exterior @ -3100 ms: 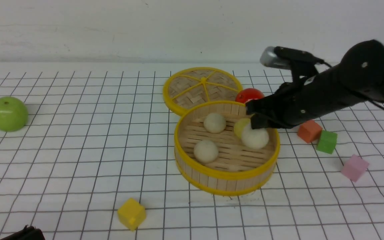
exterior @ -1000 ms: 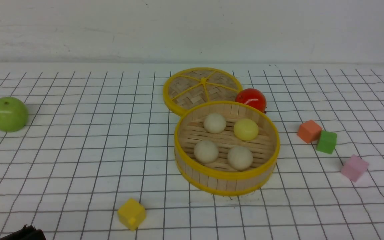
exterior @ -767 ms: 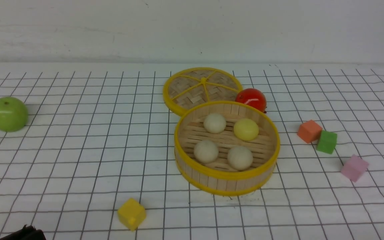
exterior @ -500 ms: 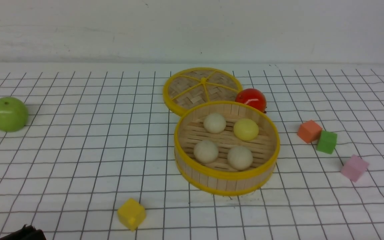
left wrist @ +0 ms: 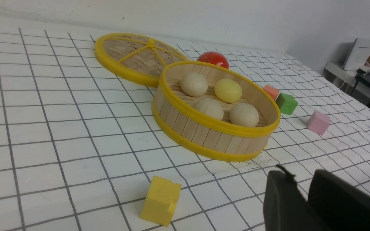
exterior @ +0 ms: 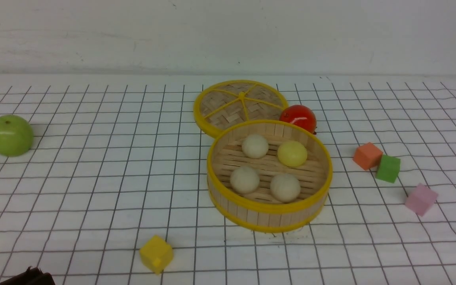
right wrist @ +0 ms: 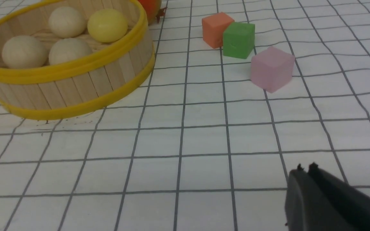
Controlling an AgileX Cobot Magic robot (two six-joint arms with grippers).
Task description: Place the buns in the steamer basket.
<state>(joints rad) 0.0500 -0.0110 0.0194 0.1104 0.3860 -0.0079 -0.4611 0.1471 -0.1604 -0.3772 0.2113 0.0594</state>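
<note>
I see the steamer basket [exterior: 269, 206] on the gridded table [exterior: 93, 186], right of centre in the front view. All four buns sit inside on its slatted floor: a cream bun [exterior: 255, 145] at the far left, the pale yellow bun [exterior: 292, 153] at the far right, another cream bun [exterior: 244, 179] at the near left, and a third cream bun [exterior: 285, 187] at the near right. None touch each other as far as I can tell.

The woven lid [exterior: 240, 105] lies flat behind the basket, its near edge hidden by the basket wall. The red tomato [exterior: 298, 117] sits just beside the lid, behind the basket's far right rim.

The right gripper [right wrist: 305, 170] shows in its wrist view low over bare grid, fingers pressed together, holding nothing. The left gripper [left wrist: 303, 192] shows in its wrist view near the yellow cube [left wrist: 160, 204]; its fingers are part open, with a small gap between them. Nothing is in it.
</note>
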